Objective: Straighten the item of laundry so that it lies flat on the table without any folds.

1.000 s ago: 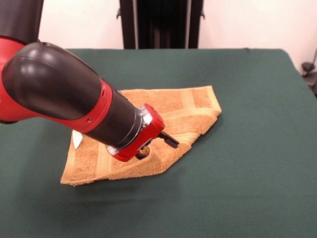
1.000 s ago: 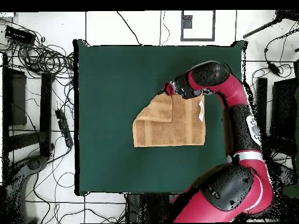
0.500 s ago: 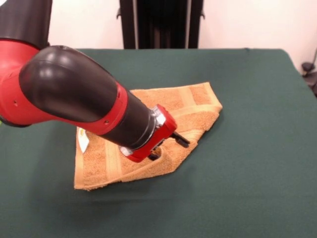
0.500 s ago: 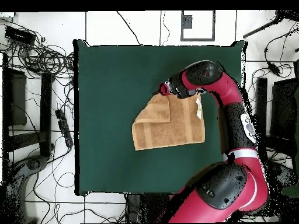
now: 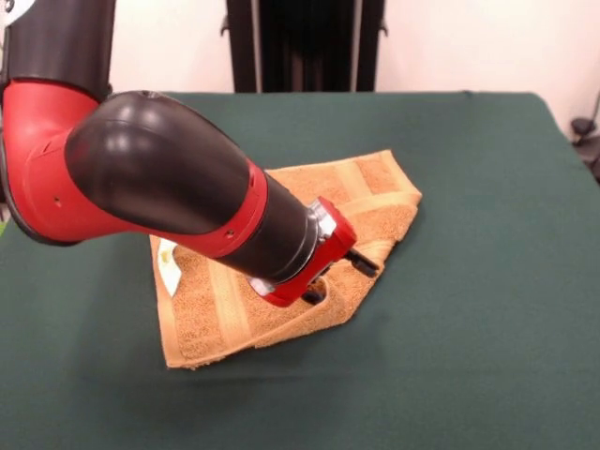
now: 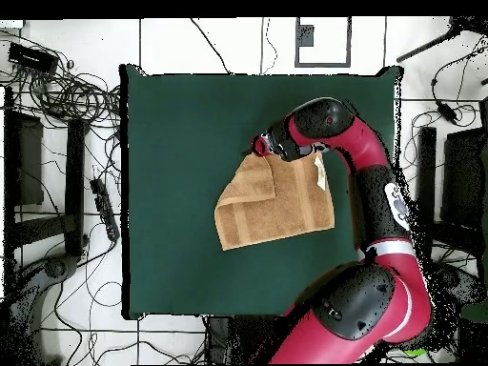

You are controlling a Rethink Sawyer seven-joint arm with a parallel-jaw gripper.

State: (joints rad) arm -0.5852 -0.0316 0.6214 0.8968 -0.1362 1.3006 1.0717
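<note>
The tan-orange towel lies on the dark green table, with one corner folded over onto itself so a double layer shows on its right side. Its white care tag shows at the left edge. My gripper is low at the folded edge and appears shut on the towel there; the red wrist hides most of it. In the overhead view the towel lies right of the table's middle, with the gripper at its upper corner. The woven bands show as paler stripes.
My thick red and black arm covers the left part of the towel and table in the front view. The black pedestal stands beyond the far edge. Cables lie on the floor left of the table.
The gripper has moved right, dragging the towel with it. The towel has turned a little and its near corner has shifted right.
</note>
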